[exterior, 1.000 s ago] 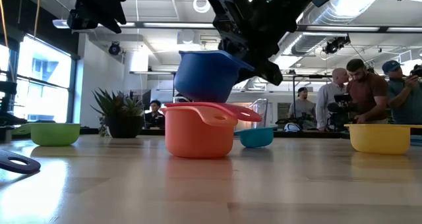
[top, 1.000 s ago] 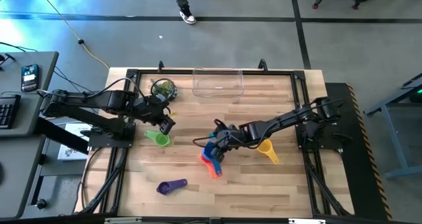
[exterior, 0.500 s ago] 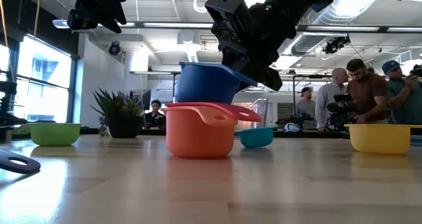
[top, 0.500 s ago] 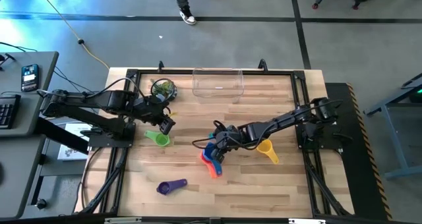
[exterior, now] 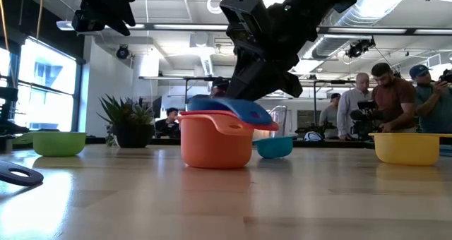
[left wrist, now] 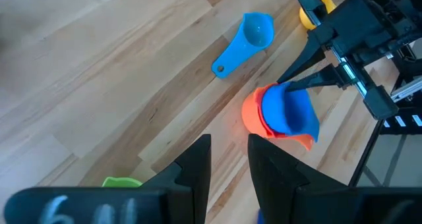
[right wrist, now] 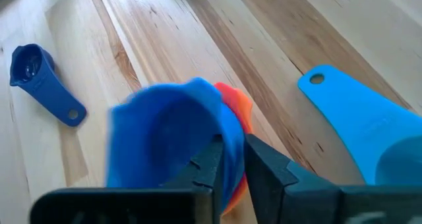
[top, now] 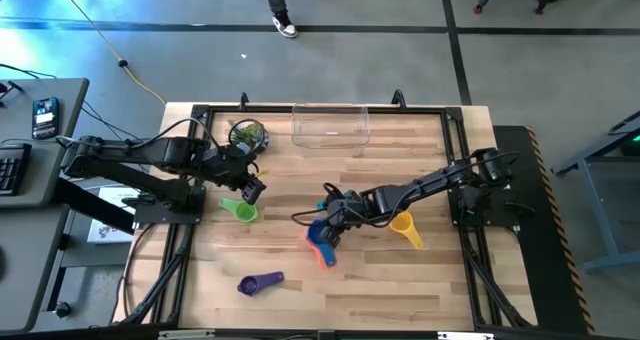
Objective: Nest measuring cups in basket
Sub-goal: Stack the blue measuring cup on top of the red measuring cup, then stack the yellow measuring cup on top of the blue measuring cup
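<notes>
A blue measuring cup (exterior: 224, 106) sits nested in an orange cup (exterior: 215, 140) at mid-table, its flat handle (exterior: 256, 115) lying over the orange rim. My right gripper (right wrist: 236, 155) hovers right over it, fingers slightly apart, astride the blue rim. My left gripper (left wrist: 229, 151) waits open above a green cup (top: 241, 211) at the left. Teal (left wrist: 254, 33), yellow (top: 404, 227) and purple (top: 260, 282) cups lie on the wood. The clear basket (top: 330, 125) stands at the far edge. My right gripper's fingertips (right wrist: 212, 159) stand on either side of the blue cup's rim (right wrist: 224, 135), slanting down from the table's right. Whether they touch it, I cannot tell. The blue cup rests in the orange cup.
A small spiky plant (top: 247, 135) stands left of the basket. Several people stand in the room behind the table. Bare wood lies between the cups and the basket.
The blue cup hung above the orange cup in my right gripper. It has dropped out of that hold and into the orange cup, where it now sits low with its handle over the rim. Both arms have kept their places.
</notes>
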You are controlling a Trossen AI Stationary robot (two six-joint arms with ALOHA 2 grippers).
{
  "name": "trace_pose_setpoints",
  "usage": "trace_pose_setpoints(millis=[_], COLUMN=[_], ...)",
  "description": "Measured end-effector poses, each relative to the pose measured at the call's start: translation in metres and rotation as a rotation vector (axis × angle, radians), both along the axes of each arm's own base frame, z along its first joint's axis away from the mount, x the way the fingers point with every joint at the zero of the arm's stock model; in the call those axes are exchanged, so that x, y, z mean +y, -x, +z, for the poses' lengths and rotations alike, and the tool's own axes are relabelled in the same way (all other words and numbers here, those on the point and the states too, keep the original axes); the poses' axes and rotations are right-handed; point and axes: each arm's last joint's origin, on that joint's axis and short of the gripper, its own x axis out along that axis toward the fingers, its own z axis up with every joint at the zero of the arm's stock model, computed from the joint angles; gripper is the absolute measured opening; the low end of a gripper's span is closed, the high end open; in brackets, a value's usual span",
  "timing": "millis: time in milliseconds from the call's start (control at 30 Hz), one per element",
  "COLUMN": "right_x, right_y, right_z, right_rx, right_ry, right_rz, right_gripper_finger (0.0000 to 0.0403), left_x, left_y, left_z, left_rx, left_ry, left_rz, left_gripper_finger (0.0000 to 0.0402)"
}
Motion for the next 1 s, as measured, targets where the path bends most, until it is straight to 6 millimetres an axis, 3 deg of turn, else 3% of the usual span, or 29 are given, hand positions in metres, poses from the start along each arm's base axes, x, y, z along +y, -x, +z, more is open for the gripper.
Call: trace_pose_setpoints(millis=[333,633,767,1000], right_x=[0.0,0.009,0.016,0.03], right_y=[0.001,0.007,0.016,0.036], right_z=[0.006,0.057,0.069,0.067], right_rx=[0.023,0.2,0.284,0.43], right_ry=[-0.029,0.061,0.104,0.124], right_rz=[-0.01,-0.025,-0.027,-0.077], right_gripper_finger=[0.0063,0.0064,0.0064,0.0064], left_x=[0.0,0.0,0.0,0.0], left_y=[0.0,0.0,0.0,0.0], left_z=[0.0,0.0,0.0,0.0], left_rx=[0.001,0.006,0.008,0.01], left_ry=[-0.007,-0.051,-0.067,-0.085], left_rz=[-0.008,-0.063,-0.083,-0.104], left_gripper_finger=[0.009,0.009,0.009,0.009])
